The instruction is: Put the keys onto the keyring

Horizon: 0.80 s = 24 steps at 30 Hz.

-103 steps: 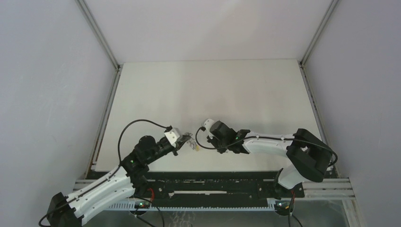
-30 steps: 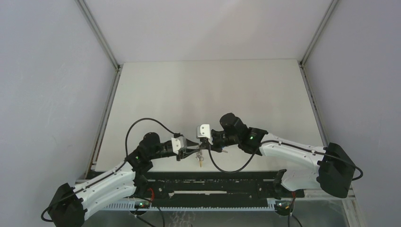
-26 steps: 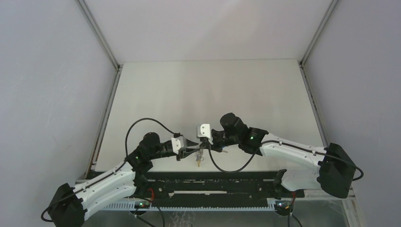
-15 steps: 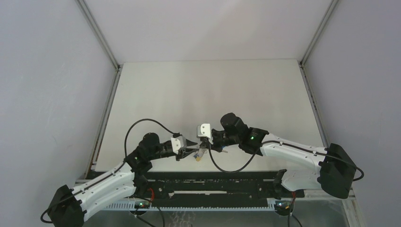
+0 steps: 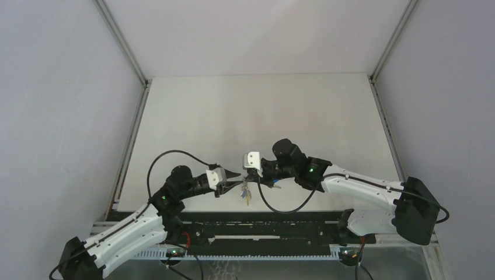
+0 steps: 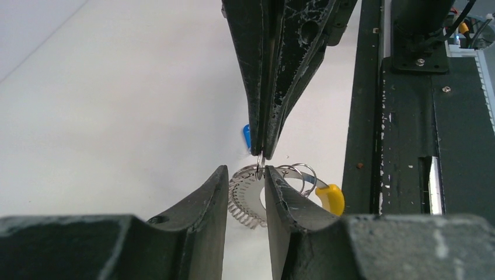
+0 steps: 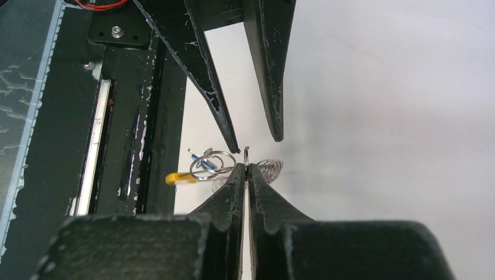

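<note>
well over the white table between grey walls, right gripper pinches the keyring, left gripper gapes.

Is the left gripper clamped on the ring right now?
No: the left wrist view shows the left gripper open, with the thin ring in its gap pinched by the right gripper.

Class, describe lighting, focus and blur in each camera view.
Top external: soft, even light, the keyring too small to resolve. Left wrist: own jaws blurred in the foreground, keyring sharper. Right wrist: table bright and featureless, near jaws soft.
</note>
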Each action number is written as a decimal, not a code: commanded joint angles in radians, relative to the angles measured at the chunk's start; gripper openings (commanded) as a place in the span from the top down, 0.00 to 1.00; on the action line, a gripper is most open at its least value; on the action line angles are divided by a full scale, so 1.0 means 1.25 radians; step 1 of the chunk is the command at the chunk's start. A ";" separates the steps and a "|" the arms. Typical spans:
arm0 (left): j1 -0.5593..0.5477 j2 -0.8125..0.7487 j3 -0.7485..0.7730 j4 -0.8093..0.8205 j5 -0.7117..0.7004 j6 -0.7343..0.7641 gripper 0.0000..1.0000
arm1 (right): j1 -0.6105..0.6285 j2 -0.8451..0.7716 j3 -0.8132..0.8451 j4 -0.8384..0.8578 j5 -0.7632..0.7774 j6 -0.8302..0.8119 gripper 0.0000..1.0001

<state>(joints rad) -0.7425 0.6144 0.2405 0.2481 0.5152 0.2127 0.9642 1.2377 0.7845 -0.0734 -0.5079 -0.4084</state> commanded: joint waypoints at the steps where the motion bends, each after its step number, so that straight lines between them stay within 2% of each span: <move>1: 0.010 -0.019 0.001 0.011 -0.012 0.003 0.66 | 0.002 -0.024 0.007 0.050 -0.011 0.004 1.00; 7: 0.010 0.019 0.010 0.015 0.020 0.009 0.67 | 0.003 -0.027 0.008 0.055 -0.009 0.006 1.00; 15: 0.010 0.071 0.026 0.032 0.054 0.007 0.76 | 0.004 -0.029 0.007 0.058 -0.012 0.010 1.00; 24: 0.010 0.072 0.027 0.061 0.051 -0.004 0.75 | 0.005 -0.022 0.007 0.056 -0.024 0.010 1.00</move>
<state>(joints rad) -0.7368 0.7052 0.2405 0.2630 0.5617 0.2123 0.9646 1.2377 0.7841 -0.0624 -0.5095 -0.4065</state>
